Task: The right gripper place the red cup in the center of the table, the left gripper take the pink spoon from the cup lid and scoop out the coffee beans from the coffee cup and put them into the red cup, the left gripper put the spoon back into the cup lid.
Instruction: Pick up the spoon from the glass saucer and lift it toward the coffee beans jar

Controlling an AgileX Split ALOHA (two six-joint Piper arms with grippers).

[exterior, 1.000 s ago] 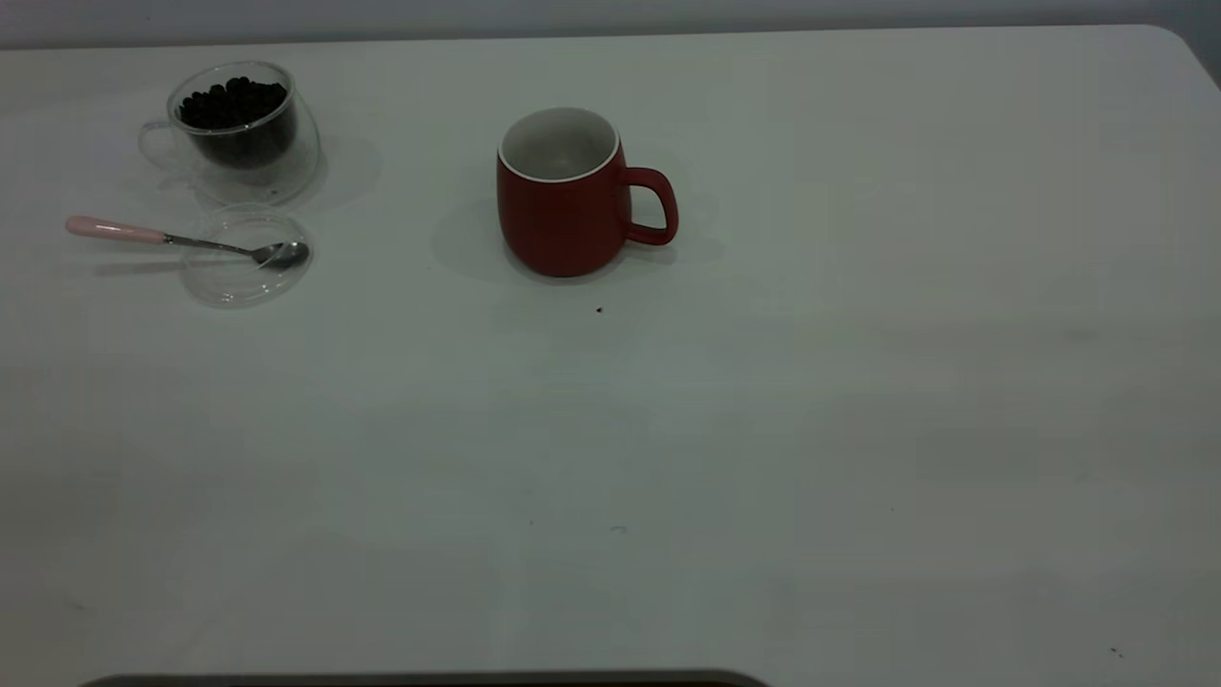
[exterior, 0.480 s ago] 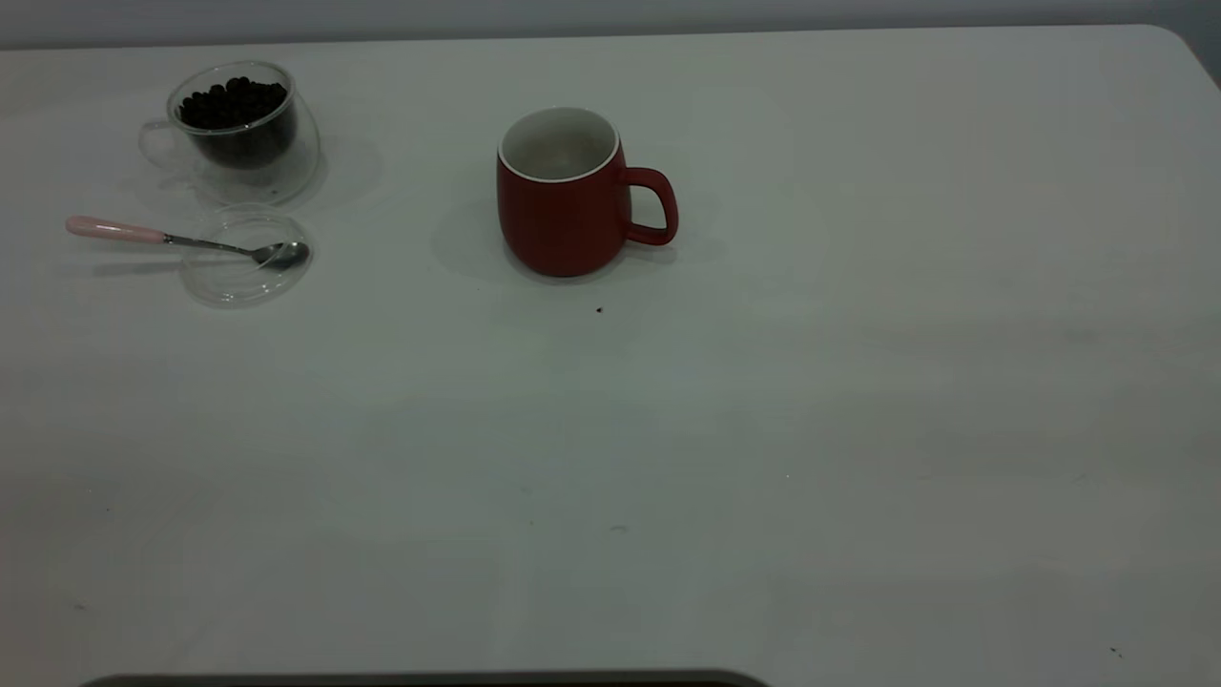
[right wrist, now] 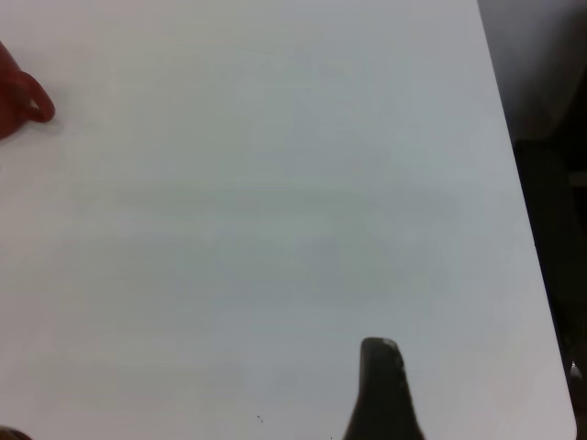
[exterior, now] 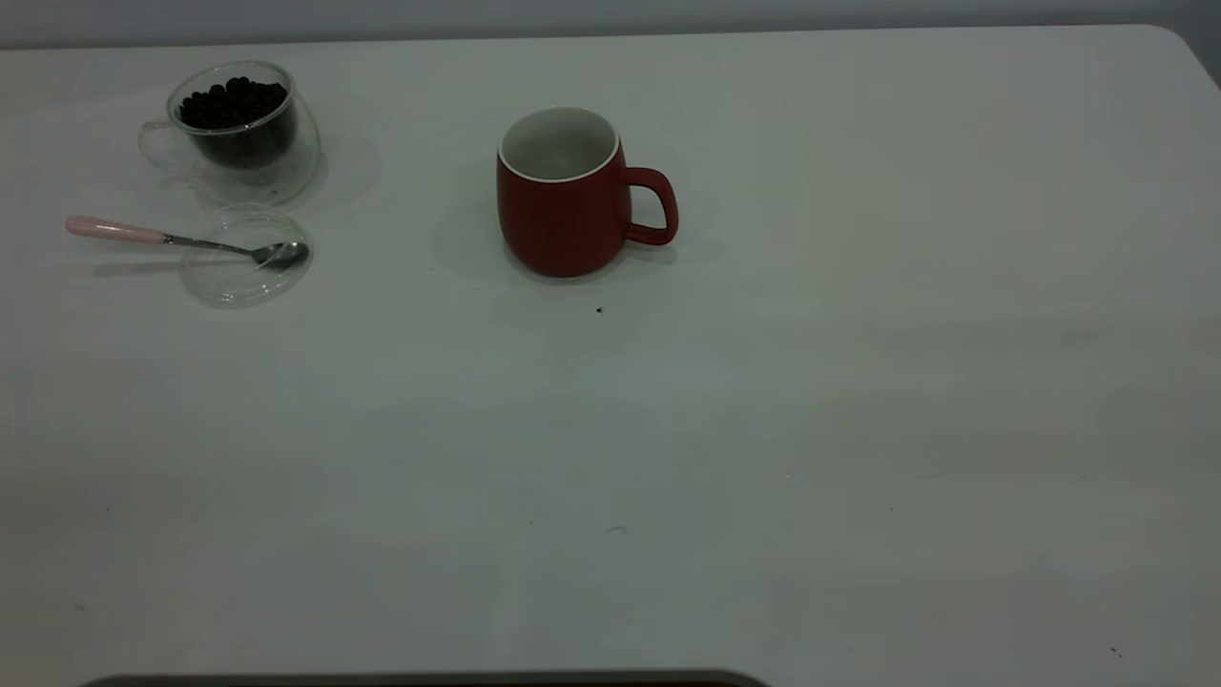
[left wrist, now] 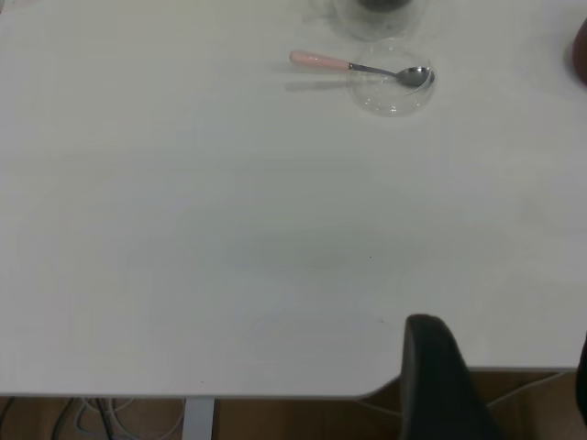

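Red cup [exterior: 563, 196] stands upright mid-surface [exterior: 763, 429], so you next bring the left hand [left wrist: 440, 385], whose fingers are part open, to the pink spoon [exterior: 181, 240] on the cup lid [exterior: 229, 281].

No readable text, labels, brand marks, numbers or signs anywhere in the views. The red cup [exterior: 563, 196] has a plain matte side w/ no logo. The coffee cup [exterior: 238, 129] and cup lid [exterior: 246, 277] are clear, unmarked. The pink spoon [exterior: 172, 239] handle carries no lettering. The table [exterior: 763, 429] shows only a few tiny dark specks, not characters.
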